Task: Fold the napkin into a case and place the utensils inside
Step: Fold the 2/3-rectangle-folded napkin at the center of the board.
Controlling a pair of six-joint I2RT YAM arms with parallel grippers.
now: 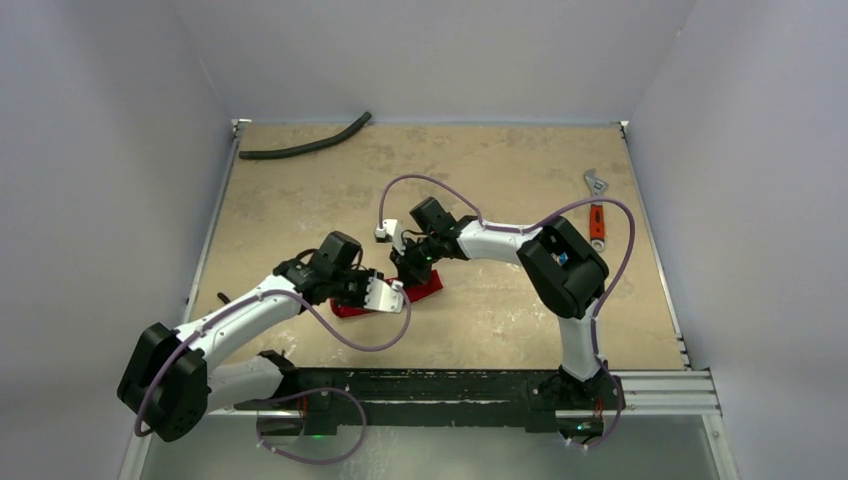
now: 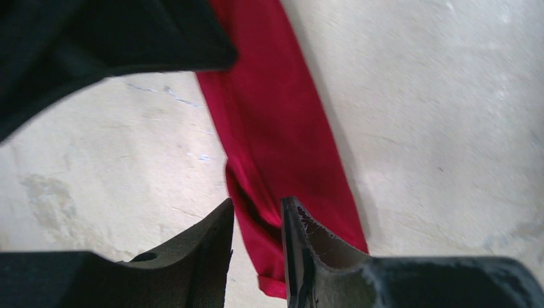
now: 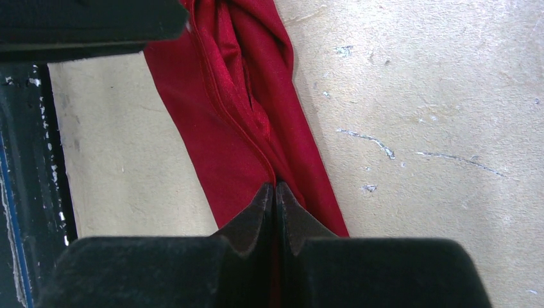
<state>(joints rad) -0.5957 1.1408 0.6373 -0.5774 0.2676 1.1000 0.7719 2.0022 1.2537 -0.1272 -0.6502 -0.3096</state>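
Observation:
The red napkin (image 1: 425, 288) lies on the table as a long narrow strip between my two grippers. The left gripper (image 1: 385, 295) hovers over its near-left end. In the left wrist view the left gripper (image 2: 258, 202) is open, its fingers apart astride the end of the napkin (image 2: 276, 128) without pinching it. The right gripper (image 1: 408, 265) is at the strip's other end. In the right wrist view the right gripper (image 3: 276, 186) is shut on a raised seam of the napkin (image 3: 218, 128), which bunches into folds further along. The utensils are out of view.
A black curved hose (image 1: 305, 145) lies at the far left of the table. An orange-handled wrench (image 1: 596, 215) lies at the right edge. The two arms meet closely over the cloth near the table's middle front. Grey walls enclose the table on three sides.

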